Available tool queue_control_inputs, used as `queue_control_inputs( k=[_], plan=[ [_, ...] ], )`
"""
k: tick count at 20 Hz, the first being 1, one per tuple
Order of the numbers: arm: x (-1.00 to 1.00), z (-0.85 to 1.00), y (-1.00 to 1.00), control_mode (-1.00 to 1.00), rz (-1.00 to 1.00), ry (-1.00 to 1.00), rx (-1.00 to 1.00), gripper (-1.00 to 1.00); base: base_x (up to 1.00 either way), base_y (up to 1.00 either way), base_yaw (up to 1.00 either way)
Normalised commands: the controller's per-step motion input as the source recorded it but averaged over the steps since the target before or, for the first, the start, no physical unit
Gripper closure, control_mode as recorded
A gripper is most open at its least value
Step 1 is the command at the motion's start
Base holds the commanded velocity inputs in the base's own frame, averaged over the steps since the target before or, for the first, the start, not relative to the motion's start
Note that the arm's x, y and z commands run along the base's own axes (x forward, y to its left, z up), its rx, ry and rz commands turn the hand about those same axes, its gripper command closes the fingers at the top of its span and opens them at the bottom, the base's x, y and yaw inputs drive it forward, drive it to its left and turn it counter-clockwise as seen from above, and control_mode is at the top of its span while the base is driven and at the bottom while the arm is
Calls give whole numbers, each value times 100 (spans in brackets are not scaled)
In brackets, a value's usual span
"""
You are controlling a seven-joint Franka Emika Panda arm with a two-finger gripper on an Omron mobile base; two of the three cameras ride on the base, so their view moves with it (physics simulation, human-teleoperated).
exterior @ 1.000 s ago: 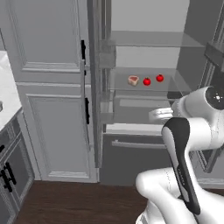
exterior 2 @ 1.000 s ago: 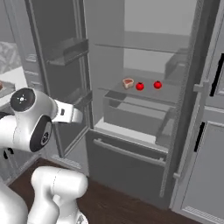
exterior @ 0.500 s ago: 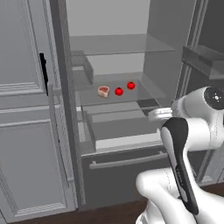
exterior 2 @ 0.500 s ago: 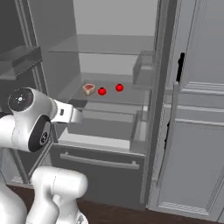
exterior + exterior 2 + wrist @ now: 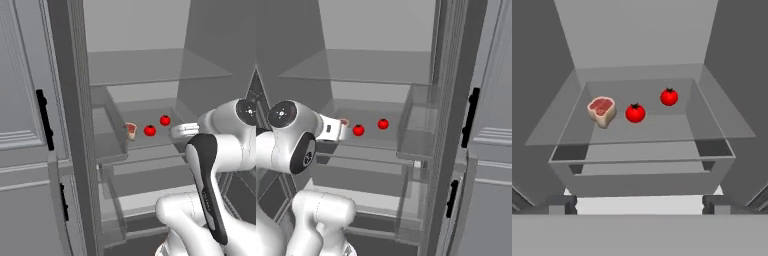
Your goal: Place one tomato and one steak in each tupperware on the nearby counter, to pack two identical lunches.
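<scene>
Two tomatoes and one steak, all lying on a glass shelf (image 5: 662, 131) inside an open grey fridge (image 5: 150, 30).

Steak (image 5: 602, 110): a small pink-red cut with a pale rim, at the left end of the row as seen from the hand view. In the left base view it sits nearest the fridge's left wall (image 5: 131, 131); in the right base view it is mostly hidden behind the robot's white wrist, only a sliver of it showing (image 5: 344, 121).

Nearer tomato (image 5: 635, 113): round, red, dark stalk on top, just beside the steak but not touching it (image 5: 149, 130) (image 5: 358, 130).

Farther tomato (image 5: 669, 96): the same kind, set a little deeper on the shelf and to the right of the first, apart from it (image 5: 165, 120) (image 5: 383, 124).

Shelf: clear, with a drawer (image 5: 642, 172) below it (pale grey front, seen edge-on from the hand). A second glass shelf (image 5: 150, 67) lies above, bare.

Gripper (image 5: 176, 131): at the end of the white arm, held level in front of the shelf and pointed at the food, short of it; its fingers stand spread wide and hold nothing.

Door (image 5: 421, 135): swung open at the right, with clear bins on its inner face. Grey panelled cabinet fronts with black handles (image 5: 44, 120) flank the fridge.
</scene>
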Motion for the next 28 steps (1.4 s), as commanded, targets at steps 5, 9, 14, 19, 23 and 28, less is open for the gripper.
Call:
queue_control_inputs(
  k=[5,9,14,19,23,28],
  plan=[
    [0,0,0,100,0,0,0,-100,88,0,0],
    [29,-34,0,-100,0,20,0,-100,0,0,0],
    [73,-42,0,-100,0,17,0,-100,0,0,0],
    [67,-25,0,-100,0,4,0,-100,0,0,0],
    [26,-26,12,-100,0,0,0,-100,0,0,0],
    [34,-37,23,-100,3,1,0,-100,0,0,0]
  ],
)
